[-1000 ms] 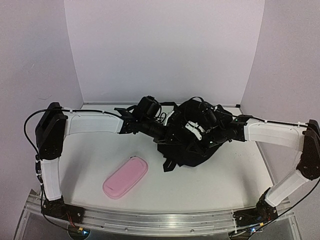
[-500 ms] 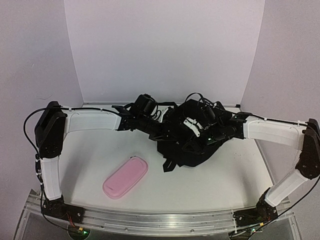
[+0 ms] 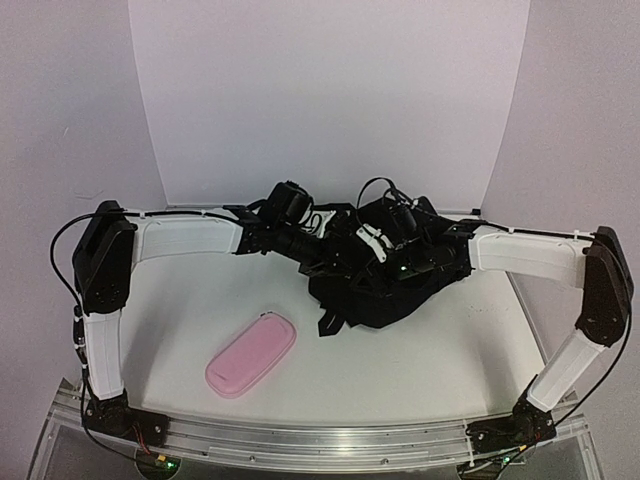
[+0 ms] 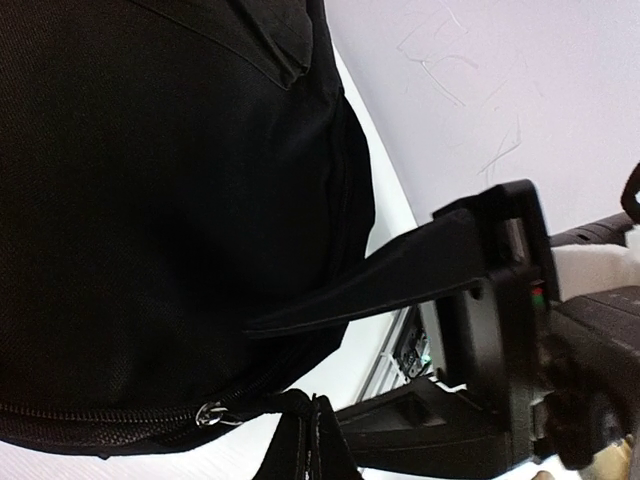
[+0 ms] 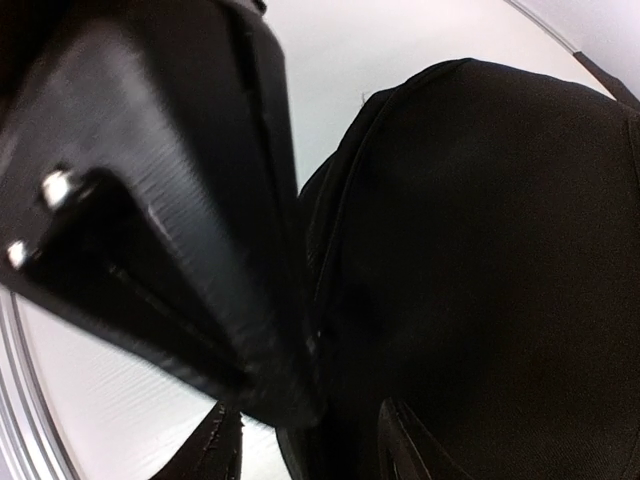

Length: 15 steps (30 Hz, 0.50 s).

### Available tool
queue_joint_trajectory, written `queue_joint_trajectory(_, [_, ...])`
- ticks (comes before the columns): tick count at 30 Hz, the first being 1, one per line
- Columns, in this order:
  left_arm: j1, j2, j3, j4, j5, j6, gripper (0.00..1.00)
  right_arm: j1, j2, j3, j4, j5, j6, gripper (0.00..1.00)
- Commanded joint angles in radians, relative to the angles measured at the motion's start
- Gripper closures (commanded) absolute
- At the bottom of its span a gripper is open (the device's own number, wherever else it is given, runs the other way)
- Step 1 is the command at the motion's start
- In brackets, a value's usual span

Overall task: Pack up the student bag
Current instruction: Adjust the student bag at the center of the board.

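Overhead, the black student bag [image 3: 385, 300] swallows both sets of fingertips: left gripper [image 3: 322, 262] clenched, its hold unclear; right gripper [image 3: 360, 255] jaws parted against the fabric.

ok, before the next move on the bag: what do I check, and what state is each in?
1. Left hand shut: ok. It is closed beside the zip pull; whether it pinches fabric, cannot tell.
2. Right hand free: ok. Its jaws stand apart against the student bag, with nothing seen clamped.
3. Bag opening exposed: cannot tell. The zip stretch in the left wrist view looks closed.
4. Pink pencil case packed: not ok. It lies on the table, apart from the bag, nearer the left arm.
5. Straps clear of both hands: cannot tell, black on black.
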Motion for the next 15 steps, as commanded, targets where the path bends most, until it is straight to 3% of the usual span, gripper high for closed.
queue_joint_trajectory(1, [0.002, -0.017, 0.048, 0.090, 0.034, -0.021, 1.00, 0.004, 0.031, 0.045, 0.046, -0.004, 0.023, 0.62])
queue_joint_trajectory(4, [0.005, -0.027, 0.037, 0.089, 0.018, -0.024, 1.00, 0.004, 0.028, 0.027, 0.047, -0.008, 0.014, 0.72])
queue_joint_trajectory(6, [0.007, -0.022, 0.039, 0.082, 0.015, -0.029, 0.99, 0.005, 0.024, 0.018, 0.050, -0.030, 0.014, 0.85])
queue_joint_trajectory(8, [0.013, -0.022, 0.034, 0.069, 0.003, -0.039, 0.86, 0.004, 0.023, 0.016, 0.051, -0.035, 0.021, 1.00])
queue_joint_trajectory(10, [0.028, -0.056, -0.016, 0.095, -0.030, -0.072, 0.68, 0.005, 0.012, 0.006, 0.050, -0.027, 0.018, 1.00])
queue_joint_trajectory(15, [0.091, -0.242, -0.255, 0.176, -0.220, -0.143, 0.51, 0.003, -0.046, -0.049, 0.050, -0.010, 0.009, 1.00])
